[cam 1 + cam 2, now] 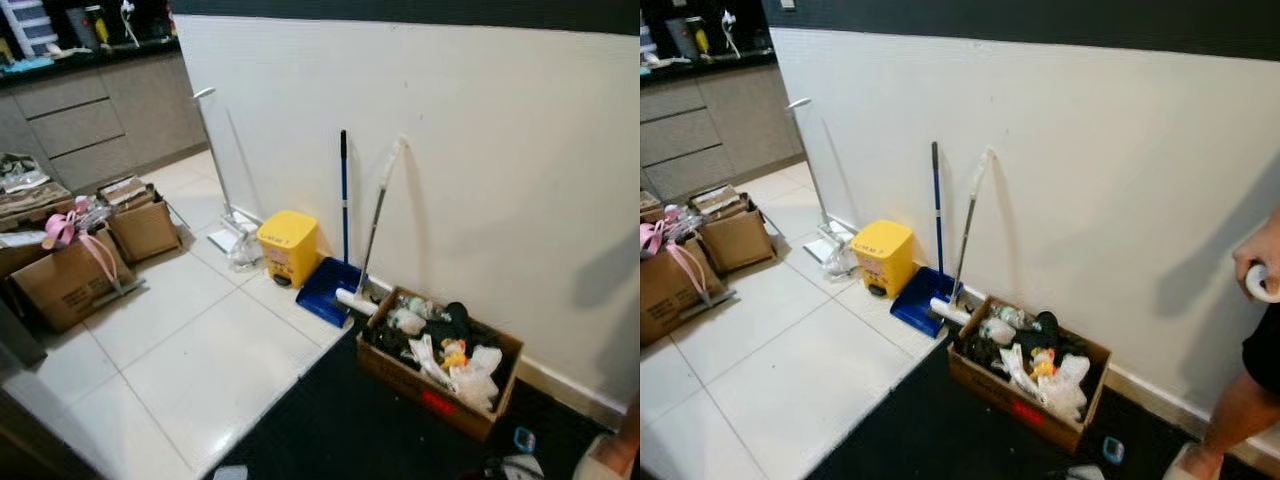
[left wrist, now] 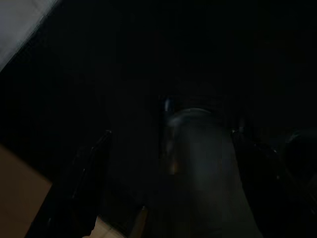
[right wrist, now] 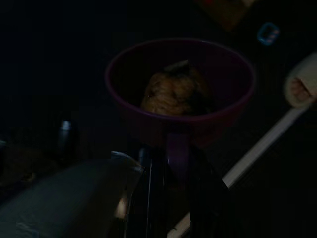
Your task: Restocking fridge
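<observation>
Right gripper (image 3: 171, 163) clamped on handle of purple bowl (image 3: 181, 91), browned food lump (image 3: 173, 91) inside, bowl just beyond fingertips. Left gripper (image 2: 168, 173) in dark, finger state unclear. Cardboard box (image 1: 440, 390) by wall.

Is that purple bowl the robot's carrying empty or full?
Not empty: the purple bowl holds one brownish lump of food, gripped by the right gripper.

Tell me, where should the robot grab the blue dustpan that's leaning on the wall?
Probably by its long blue handle. It stands nearly upright against the wall, so a hand would best come in level from the open room side and close around the upper part. The flat pan lies low on the floor, crowded by the yellow bin and brush.
</observation>
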Robot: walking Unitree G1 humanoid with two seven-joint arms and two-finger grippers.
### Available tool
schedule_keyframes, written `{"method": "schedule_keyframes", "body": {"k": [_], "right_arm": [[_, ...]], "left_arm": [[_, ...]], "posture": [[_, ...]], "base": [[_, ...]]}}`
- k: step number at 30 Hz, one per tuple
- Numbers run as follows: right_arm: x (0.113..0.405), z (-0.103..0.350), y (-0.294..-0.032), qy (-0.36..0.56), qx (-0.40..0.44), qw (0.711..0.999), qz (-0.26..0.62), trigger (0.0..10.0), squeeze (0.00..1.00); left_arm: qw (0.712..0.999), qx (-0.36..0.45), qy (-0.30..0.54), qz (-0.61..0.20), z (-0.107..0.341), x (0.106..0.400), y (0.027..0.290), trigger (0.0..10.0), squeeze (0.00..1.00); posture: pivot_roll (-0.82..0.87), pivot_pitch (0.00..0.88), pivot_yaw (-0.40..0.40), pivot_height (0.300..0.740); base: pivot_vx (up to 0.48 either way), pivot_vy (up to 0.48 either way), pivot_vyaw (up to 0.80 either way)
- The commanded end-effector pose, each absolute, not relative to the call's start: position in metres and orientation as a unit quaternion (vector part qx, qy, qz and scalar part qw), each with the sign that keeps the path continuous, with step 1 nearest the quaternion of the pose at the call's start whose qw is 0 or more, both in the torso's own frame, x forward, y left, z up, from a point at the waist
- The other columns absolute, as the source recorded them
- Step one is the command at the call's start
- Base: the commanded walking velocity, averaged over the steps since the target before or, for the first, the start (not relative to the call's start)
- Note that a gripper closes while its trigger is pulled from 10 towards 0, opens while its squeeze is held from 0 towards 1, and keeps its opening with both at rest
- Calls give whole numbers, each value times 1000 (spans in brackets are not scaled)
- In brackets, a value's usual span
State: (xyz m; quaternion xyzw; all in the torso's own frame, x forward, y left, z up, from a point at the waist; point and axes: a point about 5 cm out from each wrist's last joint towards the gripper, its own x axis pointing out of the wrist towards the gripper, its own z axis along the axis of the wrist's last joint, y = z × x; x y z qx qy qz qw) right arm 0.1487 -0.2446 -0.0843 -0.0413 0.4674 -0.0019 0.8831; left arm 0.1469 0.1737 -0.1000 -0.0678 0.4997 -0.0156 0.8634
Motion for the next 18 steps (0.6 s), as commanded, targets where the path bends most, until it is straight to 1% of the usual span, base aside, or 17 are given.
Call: {"method": "schedule_keyframes", "body": {"k": [1, 6, 18], "right_arm": [[154, -84, -239, 459, -32, 888, 2, 10000, 0], [147, -87, -237, 472, -26, 881, -3, 10000, 0], [141, -90, -235, 482, -24, 876, -5, 10000, 0]], "left_arm": [[857, -63, 511, -10, -102, 140, 178, 10000, 0], [858, -54, 510, -14, -102, 140, 178, 10000, 0], [859, -54, 509, -13, -102, 140, 179, 10000, 0]], "posture": [[-68, 0, 11, 740], [-67, 0, 13, 740], [-67, 0, 13, 740]], "base": [[0, 0, 763], [0, 0, 763], [0, 0, 763]]}}
